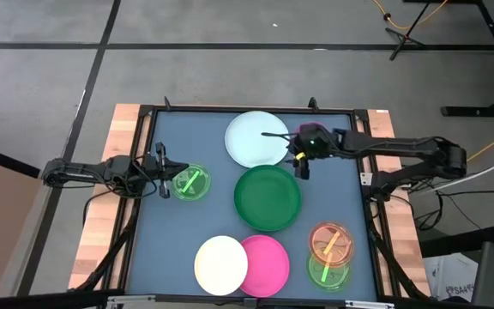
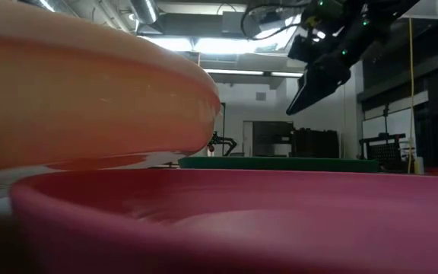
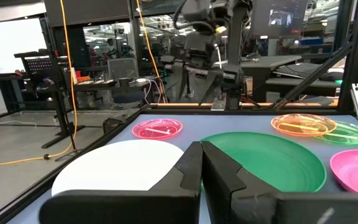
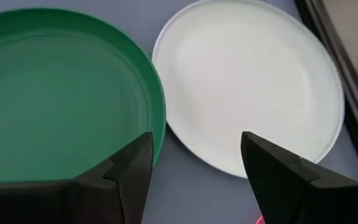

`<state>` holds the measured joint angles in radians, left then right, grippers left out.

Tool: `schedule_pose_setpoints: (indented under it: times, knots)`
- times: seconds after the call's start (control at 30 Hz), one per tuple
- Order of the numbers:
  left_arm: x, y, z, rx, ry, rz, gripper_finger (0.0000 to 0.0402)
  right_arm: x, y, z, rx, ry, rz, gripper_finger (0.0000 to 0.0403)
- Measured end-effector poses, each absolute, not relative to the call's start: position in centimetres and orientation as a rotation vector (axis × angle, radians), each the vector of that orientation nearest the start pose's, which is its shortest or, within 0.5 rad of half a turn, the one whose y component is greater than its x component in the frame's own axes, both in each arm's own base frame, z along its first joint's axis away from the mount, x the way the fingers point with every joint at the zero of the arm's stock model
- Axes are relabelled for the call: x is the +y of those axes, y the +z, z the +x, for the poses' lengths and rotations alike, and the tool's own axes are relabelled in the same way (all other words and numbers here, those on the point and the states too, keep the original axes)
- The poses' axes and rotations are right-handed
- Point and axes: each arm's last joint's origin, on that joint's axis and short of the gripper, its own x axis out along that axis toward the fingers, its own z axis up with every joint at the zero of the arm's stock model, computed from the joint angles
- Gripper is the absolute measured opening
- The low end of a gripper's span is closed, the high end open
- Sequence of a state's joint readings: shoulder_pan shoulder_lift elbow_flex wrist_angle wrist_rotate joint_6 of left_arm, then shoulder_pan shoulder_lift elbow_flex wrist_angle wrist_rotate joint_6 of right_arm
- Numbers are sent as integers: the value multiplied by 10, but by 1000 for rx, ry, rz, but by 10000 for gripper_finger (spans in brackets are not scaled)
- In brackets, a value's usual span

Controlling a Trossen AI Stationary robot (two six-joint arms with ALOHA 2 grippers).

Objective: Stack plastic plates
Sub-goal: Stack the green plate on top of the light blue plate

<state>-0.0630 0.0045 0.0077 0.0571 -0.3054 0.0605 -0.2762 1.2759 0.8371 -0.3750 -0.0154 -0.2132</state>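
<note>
Right end effector open above pale plate edge.

The left arm reaches in from the counter's left edge, its end effector closed. The right arm stretches in from the right, its end effector raised, fingers partly open.

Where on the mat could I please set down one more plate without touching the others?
The widest bare patch lies in the near-left corner, bordered by the small green plate, dark green plate and cream plate. The far-left corner beside the white plate is also bare. The near-right side is crowded.
</note>
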Motion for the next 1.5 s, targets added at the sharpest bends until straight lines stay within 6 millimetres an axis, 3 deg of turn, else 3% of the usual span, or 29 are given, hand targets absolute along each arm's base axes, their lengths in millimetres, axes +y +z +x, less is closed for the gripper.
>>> schedule_pose_setpoints:
  times: [0.37,1.5]
  knots:
    - [3,171,96,-52,244,49,2,-84,221,247,913,-158,-17,231]
    - [3,171,96,-52,244,49,2,-87,161,267,1114,-13,104,231]
